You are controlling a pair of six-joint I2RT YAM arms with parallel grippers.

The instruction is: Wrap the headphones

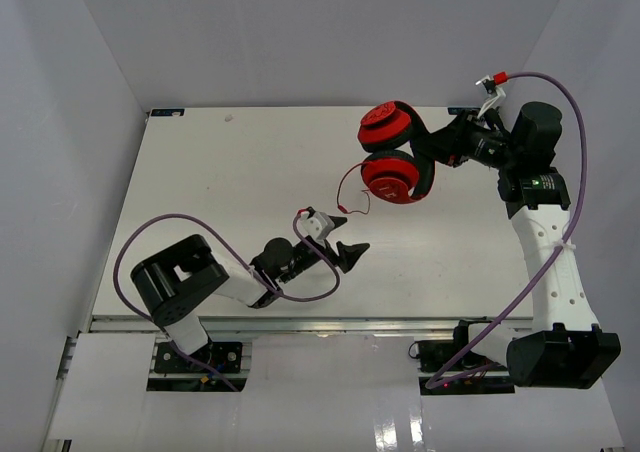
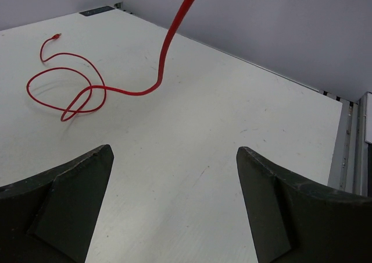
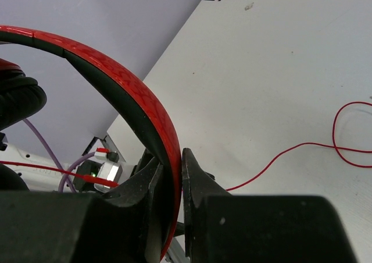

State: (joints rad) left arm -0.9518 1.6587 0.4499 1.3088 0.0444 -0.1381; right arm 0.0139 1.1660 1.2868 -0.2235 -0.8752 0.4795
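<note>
The red headphones [image 1: 395, 152] hang at the table's back right, two round earcups stacked in the top view. My right gripper [image 1: 443, 152] is shut on their headband [image 3: 133, 82], which passes between its jaws [image 3: 174, 158]. The thin red cord [image 2: 75, 94] drops from above and lies in loose loops on the table, its plug [image 2: 56, 36] at the far end. My left gripper [image 1: 352, 240] stands open low over the table, nearer than the cord loops; nothing is between its fingers [image 2: 174, 152].
Purple robot cables [image 1: 300, 282] loop beside the left arm and arc over the right arm [image 1: 575, 152]. The white table [image 1: 220, 192] is walled by grey panels on three sides. A metal rail [image 2: 349, 146] runs along the table edge.
</note>
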